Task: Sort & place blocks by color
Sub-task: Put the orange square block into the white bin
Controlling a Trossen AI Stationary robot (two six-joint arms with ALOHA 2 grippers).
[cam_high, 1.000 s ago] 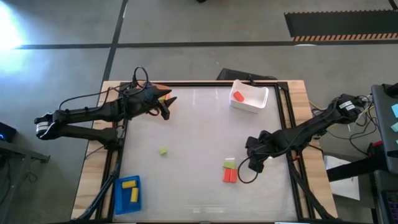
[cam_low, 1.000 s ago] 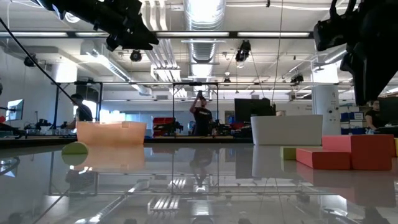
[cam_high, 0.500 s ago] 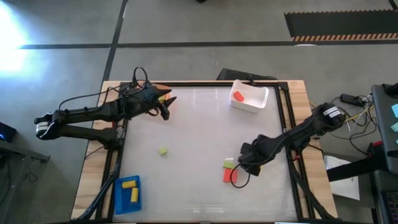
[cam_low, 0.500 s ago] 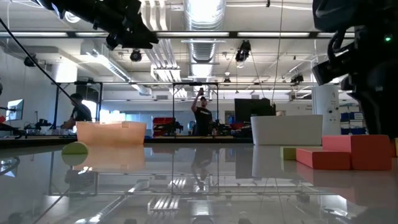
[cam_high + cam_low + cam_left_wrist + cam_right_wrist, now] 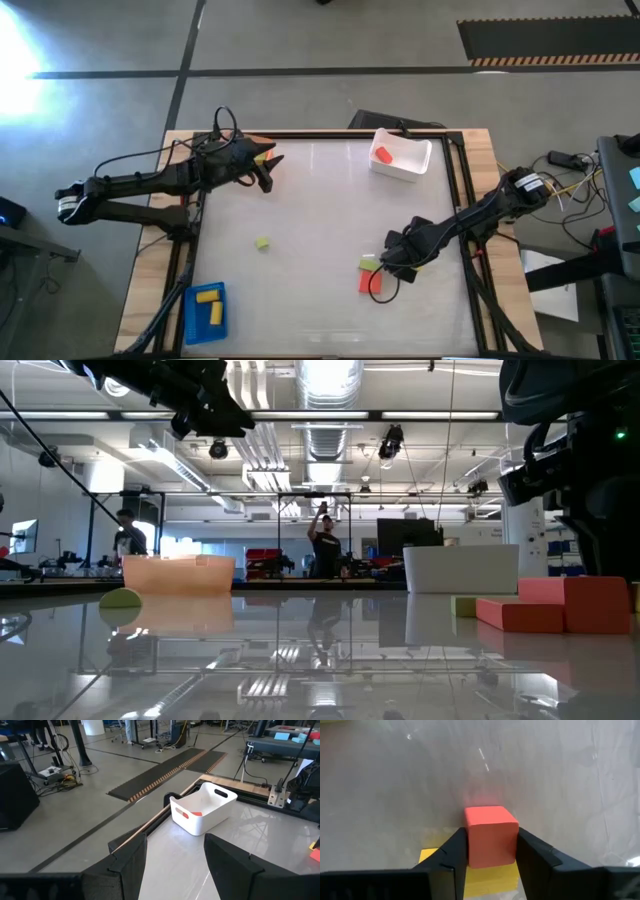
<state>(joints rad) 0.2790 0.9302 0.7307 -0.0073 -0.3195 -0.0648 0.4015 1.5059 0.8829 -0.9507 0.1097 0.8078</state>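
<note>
The right tool [image 5: 490, 852] grips a small solid red block [image 5: 490, 841] beside the yellow-green block [image 5: 368, 264]; the left tool [image 5: 175, 865] gapes empty.

no text, label or number can be read on anything here.

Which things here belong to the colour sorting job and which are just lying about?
Job: small red block in the right tool; loose light green block; yellow blocks in blue plastic tray; white plastic tray.
Lying about: striped black floor mat.

Red block [image 5: 490, 836] between jaws, beside yellow.
</note>
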